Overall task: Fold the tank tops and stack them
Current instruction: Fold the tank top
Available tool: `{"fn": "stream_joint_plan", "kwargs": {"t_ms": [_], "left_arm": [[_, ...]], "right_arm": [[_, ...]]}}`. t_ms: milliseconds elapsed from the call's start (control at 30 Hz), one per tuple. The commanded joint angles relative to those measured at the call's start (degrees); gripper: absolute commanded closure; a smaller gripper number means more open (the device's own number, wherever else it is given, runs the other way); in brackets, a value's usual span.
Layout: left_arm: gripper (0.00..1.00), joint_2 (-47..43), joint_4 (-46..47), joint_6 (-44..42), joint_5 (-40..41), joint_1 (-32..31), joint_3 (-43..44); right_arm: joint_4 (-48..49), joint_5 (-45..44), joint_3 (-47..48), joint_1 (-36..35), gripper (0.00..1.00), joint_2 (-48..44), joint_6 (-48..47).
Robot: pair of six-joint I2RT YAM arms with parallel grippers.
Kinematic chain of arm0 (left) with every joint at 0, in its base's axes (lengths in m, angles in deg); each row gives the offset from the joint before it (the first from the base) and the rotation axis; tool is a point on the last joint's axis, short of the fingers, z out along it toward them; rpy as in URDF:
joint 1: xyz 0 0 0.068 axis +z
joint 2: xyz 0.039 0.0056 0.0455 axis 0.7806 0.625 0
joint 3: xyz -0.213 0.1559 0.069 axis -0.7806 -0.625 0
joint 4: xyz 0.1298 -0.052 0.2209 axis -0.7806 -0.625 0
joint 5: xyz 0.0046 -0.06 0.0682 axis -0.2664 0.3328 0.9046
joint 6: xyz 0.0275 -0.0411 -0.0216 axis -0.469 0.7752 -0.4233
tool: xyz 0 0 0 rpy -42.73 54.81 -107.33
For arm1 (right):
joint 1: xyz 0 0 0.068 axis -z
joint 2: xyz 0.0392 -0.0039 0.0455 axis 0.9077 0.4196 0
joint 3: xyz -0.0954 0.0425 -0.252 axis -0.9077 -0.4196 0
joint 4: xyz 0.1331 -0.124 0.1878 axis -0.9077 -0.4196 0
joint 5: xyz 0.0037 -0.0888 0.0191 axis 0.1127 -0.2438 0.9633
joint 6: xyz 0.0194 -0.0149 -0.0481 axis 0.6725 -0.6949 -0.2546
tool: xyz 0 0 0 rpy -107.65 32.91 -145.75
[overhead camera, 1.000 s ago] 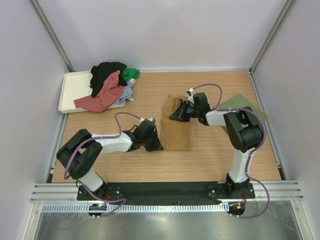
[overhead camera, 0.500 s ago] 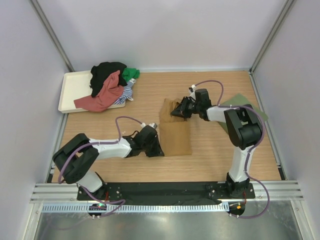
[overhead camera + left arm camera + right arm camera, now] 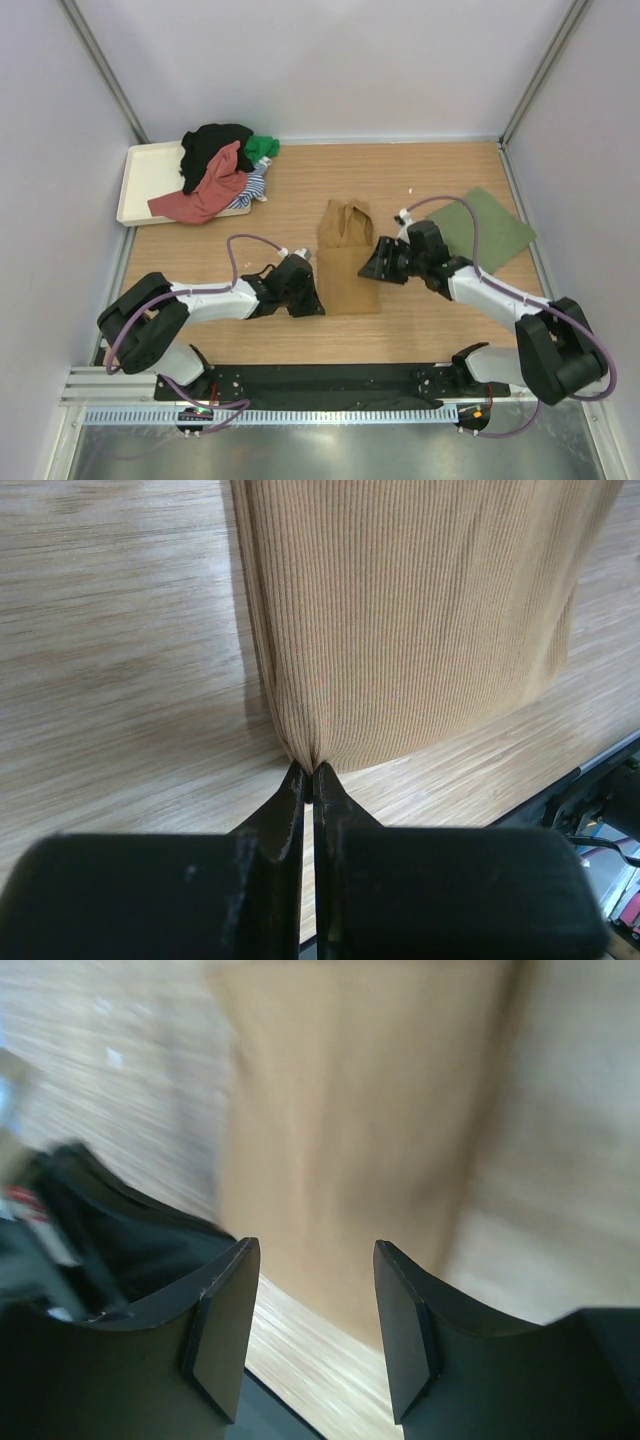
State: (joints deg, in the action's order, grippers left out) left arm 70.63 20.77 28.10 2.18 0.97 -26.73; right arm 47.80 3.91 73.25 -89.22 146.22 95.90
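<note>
A mustard brown tank top [image 3: 345,265] lies flat on the wooden table [image 3: 300,215]. An olive green top [image 3: 490,228] rests to its right, and a cream tray [image 3: 150,170] of heaped tank tops [image 3: 220,170] sits beyond it to the left.

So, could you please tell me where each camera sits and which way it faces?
Top external: high behind the robot, looking down on the table; left arm and right arm show whole.
Left wrist: on the left arm, looking along the shut left claw, which pinches the mustard tank top.
Right wrist: on the right arm, looking past the open right claw at that blurred top.
Shared: all show that top.
</note>
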Motion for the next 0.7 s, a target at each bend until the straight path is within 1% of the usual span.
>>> {"fn": "stream_joint_plan", "kwargs": {"t_ms": [0, 100, 167, 267, 333, 433, 533, 567, 667], "left_arm": [[1.00, -2.2, -1.3, 0.3, 1.4, -0.7, -0.1], [1.00, -2.5, -2.0, 0.3, 1.5, -0.8, 0.0], [1.00, -2.5, -2.1, 0.3, 1.5, -1.0, -0.1], [1.00, -2.5, -2.4, 0.3, 1.7, -1.1, -0.1], [1.00, -2.5, -2.5, 0.4, 1.7, -1.2, -0.1], [1.00, -2.6, -2.7, 0.3, 1.7, -1.2, -0.1], [1.00, -2.6, -3.2, 0.4, 1.8, -1.2, 0.0], [1.00, -2.7, -3.3, 0.5, 1.8, -1.3, 0.0], [1.00, -3.0, -3.6, 0.6, 1.7, -1.7, 0.0]], "right_arm": [[-3.8, -2.1, -5.7, 0.0, 0.44, -5.2, 0.6], [-8.6, -7.4, -7.4, -1.8, 0.40, -7.7, 0.2], [-9.7, -9.4, -8.5, -2.7, 0.40, -8.1, 0.3], [-9.5, -9.5, -9.2, -3.6, 0.46, -6.6, 0.9], [-8.3, -9.4, -9.7, -4.3, 0.47, -5.3, 1.2], [-6.8, -8.8, -10.1, -5.8, 0.51, -3.7, 2.1], [-6.0, -8.1, -10.3, -6.9, 0.59, -3.0, 2.6], [-5.9, -7.7, -10.5, -7.3, 0.65, -3.0, 2.7], [-7.3, -7.6, -10.6, -7.5, 0.77, -4.0, 2.4]]}}
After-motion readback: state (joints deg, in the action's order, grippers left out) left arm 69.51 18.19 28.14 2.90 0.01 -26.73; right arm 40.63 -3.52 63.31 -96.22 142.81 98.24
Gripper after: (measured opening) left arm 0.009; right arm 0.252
